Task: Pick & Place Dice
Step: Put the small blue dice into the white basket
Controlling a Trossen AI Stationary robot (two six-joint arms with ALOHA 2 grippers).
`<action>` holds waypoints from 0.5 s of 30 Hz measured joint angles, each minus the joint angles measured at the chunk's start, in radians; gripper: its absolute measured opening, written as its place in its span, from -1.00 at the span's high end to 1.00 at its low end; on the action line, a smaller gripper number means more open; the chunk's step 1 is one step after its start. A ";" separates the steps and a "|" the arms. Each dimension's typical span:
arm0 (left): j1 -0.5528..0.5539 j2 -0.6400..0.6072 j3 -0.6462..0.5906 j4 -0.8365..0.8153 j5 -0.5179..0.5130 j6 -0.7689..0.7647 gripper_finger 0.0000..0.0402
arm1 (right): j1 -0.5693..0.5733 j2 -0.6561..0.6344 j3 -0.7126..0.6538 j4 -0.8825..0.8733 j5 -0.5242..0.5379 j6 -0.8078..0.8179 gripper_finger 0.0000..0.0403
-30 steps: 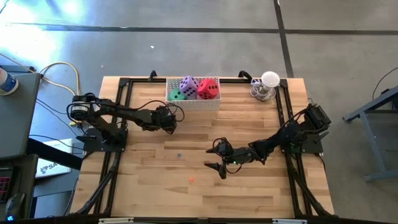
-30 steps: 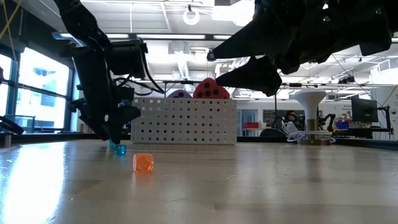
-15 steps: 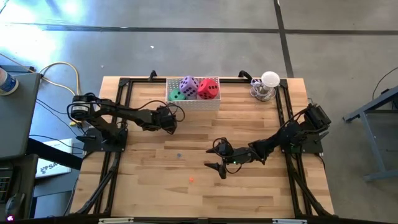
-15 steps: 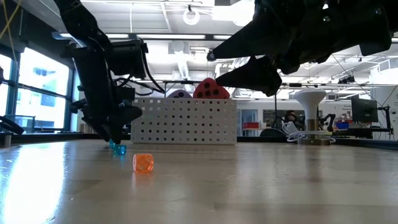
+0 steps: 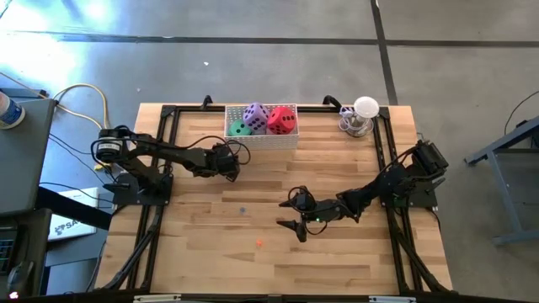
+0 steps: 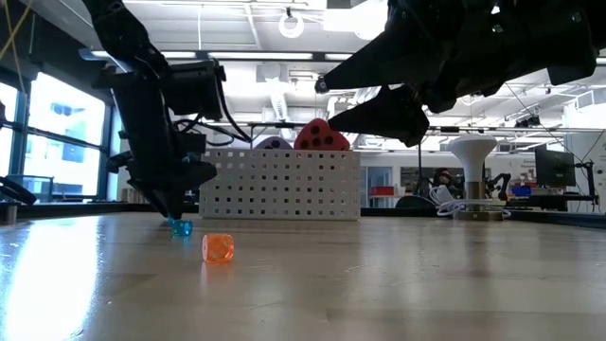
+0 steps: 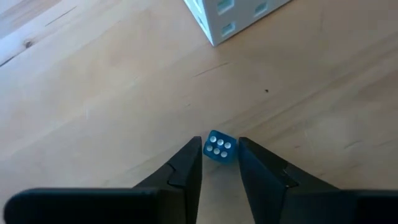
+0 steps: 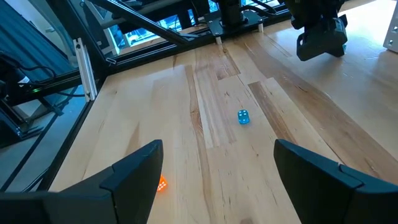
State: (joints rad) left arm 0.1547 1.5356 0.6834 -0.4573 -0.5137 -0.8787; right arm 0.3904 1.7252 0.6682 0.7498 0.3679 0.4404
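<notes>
Three dice, purple point(image 5: 255, 114), green point(image 5: 241, 128) and red point(image 5: 282, 122), lie in the white perforated basket point(image 5: 261, 140) at the table's far edge. My left gripper point(image 5: 232, 171) stands just in front of the basket's left corner point(image 7: 214, 18), slanting down to the table. Its fingertips point(image 7: 219, 149) stand narrowly apart on either side of a tiny blue cube with white pips point(image 7: 219, 147), which rests on the wood. My right gripper point(image 5: 295, 223) hangs wide open point(image 8: 217, 180) above the table's middle, holding nothing. My left gripper has one fingertip point(image 7: 194, 152) on each side of the tiny blue cube's opposite faces point(image 7: 208, 148), slanting down from the table's left. The cube sits flat on the table, its six-pip face up. I cannot tell whether the fingers touch it.
A second tiny blue cube point(image 5: 242, 210) and a tiny orange one point(image 5: 258, 242) lie loose on the wood nearer the front. A white lamp-like stand point(image 5: 364, 114) is at the far right corner. Black frame rails point(image 5: 160, 210) run along both sides.
In the low view my left gripper's fingers have drawn closer together at the table, without the arm shifting. The dice in the basket and the loose tiny cubes lie as before.
</notes>
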 joint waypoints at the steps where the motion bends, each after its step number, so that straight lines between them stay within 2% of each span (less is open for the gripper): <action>1: 0.000 0.000 0.000 -0.001 -0.001 0.000 0.54 | 0.000 0.000 0.000 0.000 0.000 0.000 -0.49; 15: -0.007 0.001 -0.002 0.000 -0.014 0.046 0.73 | 0.000 0.000 0.000 0.000 0.000 0.000 -0.49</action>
State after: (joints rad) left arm 0.1473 1.5363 0.6819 -0.4572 -0.5274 -0.8325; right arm 0.3908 1.7256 0.6682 0.7498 0.3679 0.4404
